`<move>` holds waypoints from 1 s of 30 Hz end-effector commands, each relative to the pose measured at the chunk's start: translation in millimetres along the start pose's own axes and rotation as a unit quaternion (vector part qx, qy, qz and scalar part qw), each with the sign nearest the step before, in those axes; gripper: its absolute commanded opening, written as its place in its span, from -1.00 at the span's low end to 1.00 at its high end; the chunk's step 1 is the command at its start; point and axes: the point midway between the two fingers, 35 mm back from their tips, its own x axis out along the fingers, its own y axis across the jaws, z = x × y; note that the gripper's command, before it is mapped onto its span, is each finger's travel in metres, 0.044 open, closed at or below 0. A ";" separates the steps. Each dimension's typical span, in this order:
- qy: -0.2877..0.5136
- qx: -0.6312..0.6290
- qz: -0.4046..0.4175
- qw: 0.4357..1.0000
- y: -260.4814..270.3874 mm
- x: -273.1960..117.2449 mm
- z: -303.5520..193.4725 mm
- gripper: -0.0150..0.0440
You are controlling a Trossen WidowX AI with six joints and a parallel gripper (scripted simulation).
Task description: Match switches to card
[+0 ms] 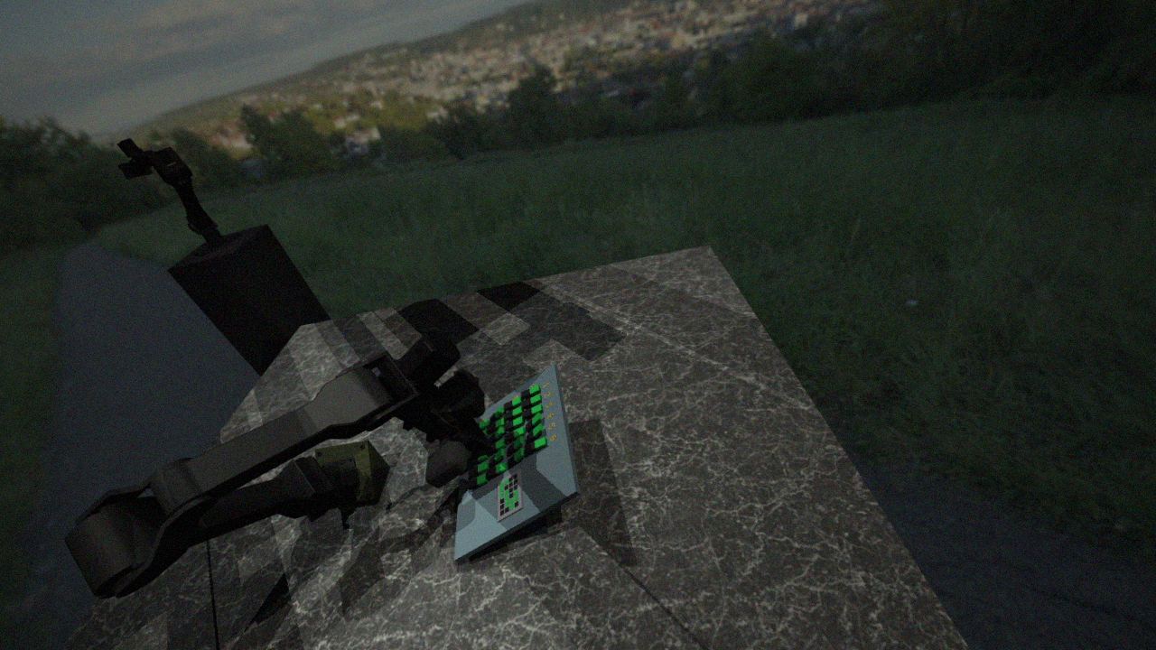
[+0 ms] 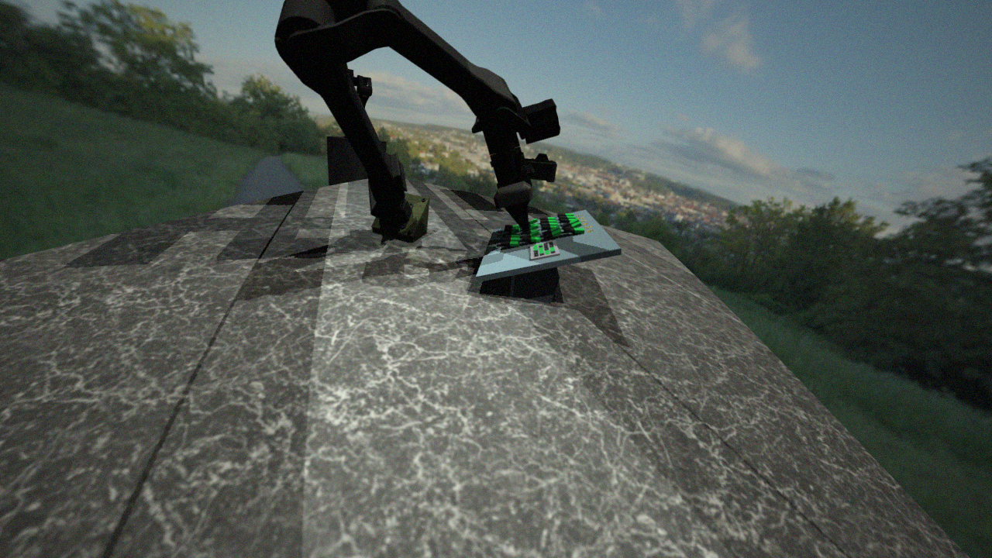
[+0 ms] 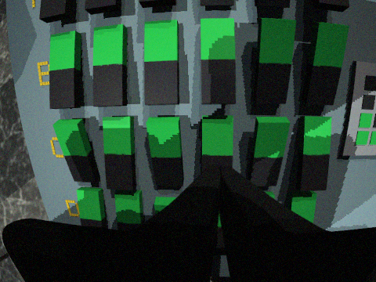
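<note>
The grey-blue panel stands tilted on the table and bears a grid of green and dark grey switches. The small card lies on the panel beside the grid; in the wrist view only its left edge shows. My gripper is shut and empty. Its tips are over the dark near half of the fourth switch from the left in the row marked C. I cannot tell whether they touch it. The fingers hide parts of the row marked D behind them.
A row of switches lies beyond the tips, with neighbours close on both sides. The arm's olive base block stands on the marble table. A dark box with a slim arm stands beyond the table.
</note>
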 end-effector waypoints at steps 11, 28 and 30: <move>0.002 -0.003 0.000 1.000 0.5 2.7 -1.5 -0.49; 0.009 -0.002 0.004 1.000 3.1 -27.9 2.1 -0.49; 0.014 -0.004 0.003 1.000 2.3 -52.1 1.6 -0.49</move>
